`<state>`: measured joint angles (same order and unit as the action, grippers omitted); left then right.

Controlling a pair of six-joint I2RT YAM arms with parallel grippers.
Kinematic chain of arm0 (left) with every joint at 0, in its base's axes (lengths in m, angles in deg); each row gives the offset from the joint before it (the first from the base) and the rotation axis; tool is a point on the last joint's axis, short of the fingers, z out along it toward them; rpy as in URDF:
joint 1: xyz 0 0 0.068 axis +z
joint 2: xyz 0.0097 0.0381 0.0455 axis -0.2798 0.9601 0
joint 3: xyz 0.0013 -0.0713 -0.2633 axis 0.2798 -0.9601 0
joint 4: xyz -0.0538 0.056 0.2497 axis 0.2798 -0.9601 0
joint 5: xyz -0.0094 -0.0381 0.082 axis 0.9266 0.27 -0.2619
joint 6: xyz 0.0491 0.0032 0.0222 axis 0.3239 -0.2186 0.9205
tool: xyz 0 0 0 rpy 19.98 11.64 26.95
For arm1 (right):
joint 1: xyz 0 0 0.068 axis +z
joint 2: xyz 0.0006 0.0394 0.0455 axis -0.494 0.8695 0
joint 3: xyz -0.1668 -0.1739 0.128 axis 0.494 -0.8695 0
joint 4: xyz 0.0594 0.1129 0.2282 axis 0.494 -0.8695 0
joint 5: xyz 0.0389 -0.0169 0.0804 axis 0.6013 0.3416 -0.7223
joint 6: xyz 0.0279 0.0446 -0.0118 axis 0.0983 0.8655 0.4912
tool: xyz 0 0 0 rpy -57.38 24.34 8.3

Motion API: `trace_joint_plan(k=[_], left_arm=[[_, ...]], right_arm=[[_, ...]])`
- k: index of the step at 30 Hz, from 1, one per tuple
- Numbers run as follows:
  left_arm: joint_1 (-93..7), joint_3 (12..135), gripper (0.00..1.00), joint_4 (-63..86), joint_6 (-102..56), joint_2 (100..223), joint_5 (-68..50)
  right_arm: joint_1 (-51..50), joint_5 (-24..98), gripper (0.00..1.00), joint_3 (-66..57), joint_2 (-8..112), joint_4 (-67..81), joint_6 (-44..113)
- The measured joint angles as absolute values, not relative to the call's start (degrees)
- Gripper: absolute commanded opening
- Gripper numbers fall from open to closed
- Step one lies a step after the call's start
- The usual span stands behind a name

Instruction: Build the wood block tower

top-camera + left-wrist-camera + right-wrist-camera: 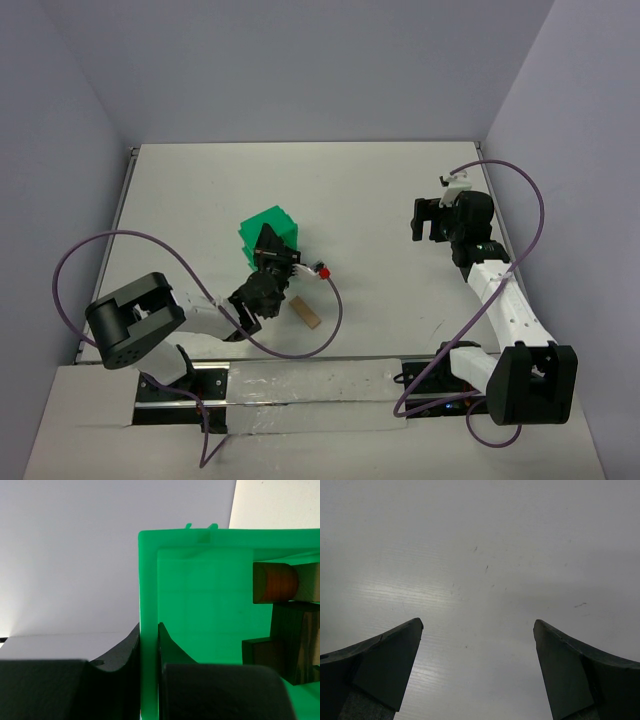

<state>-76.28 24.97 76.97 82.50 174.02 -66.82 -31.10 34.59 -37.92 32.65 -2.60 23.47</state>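
Observation:
My left gripper [268,243] is shut on the side wall of a green plastic bin [266,224]. In the left wrist view that wall [149,605] stands pinched between the two black fingers. Inside the bin lie wooden blocks: a tan one with a reddish round face [275,582] and dark brown ones [295,640]. One light tan bar [306,315] lies alone on the table, just right of the left arm. The wood block tower itself is out of view. My right gripper [431,222] hangs open over bare table [485,555] at the right, nothing between its fingers.
A small red-tipped part [324,271] sits on the left arm's cable right of the bin. Purple cables loop from both arms. Walls close off the table at the back and on both sides.

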Motion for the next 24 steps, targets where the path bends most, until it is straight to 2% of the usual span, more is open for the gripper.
trace_joint_plan(k=[24], left_arm=[[-75.76, 27.13, 0.00, 74.81, 81.31, 174.51, -66.33]], right_arm=[[-31.10, 34.61, 1.00, -37.92, 32.65, -2.62, 23.47]])
